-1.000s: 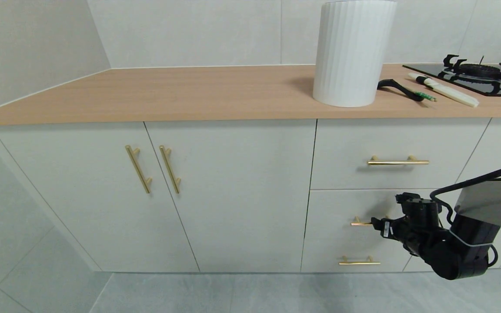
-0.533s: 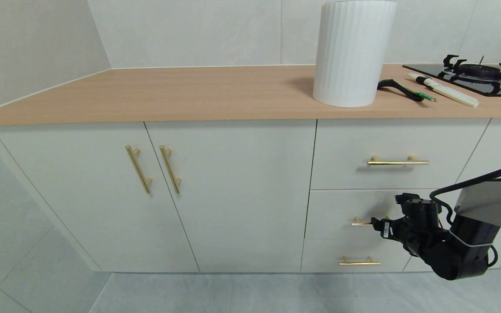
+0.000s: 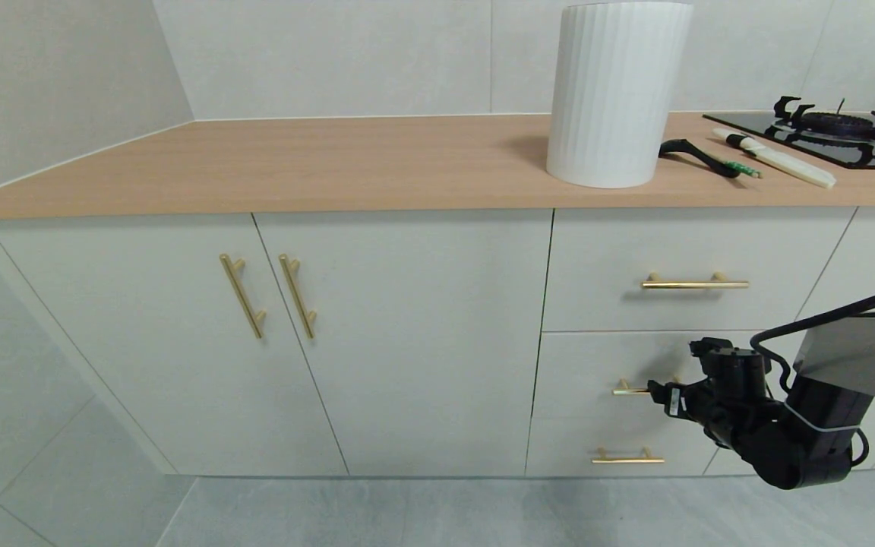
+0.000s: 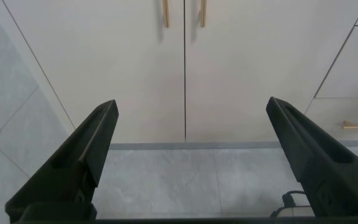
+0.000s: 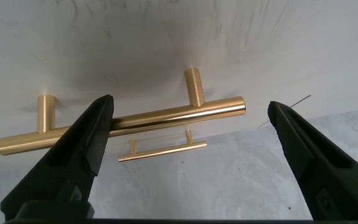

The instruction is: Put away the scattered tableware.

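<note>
Right gripper (image 5: 189, 107) open, brass handle (image 5: 166, 116) just ahead. Left gripper (image 4: 191, 109) open. Well above: black utensil (image 3: 699, 156) beside white canister (image 3: 616, 95).

Wooden countertop (image 3: 331, 163) bearing white ribbed canister (image 3: 616, 95), black-handled utensil (image 3: 699, 156), long white utensil (image 3: 775, 158) and black hob (image 3: 840, 133)

a black glass gas hob (image 3: 848, 133) sits at the right end of a light wooden countertop (image 3: 293, 163). below it, two pale cabinet doors (image 3: 407, 342) carry brass bar handles (image 3: 242, 295) above a grey tiled floor (image 3: 331, 509).
</note>
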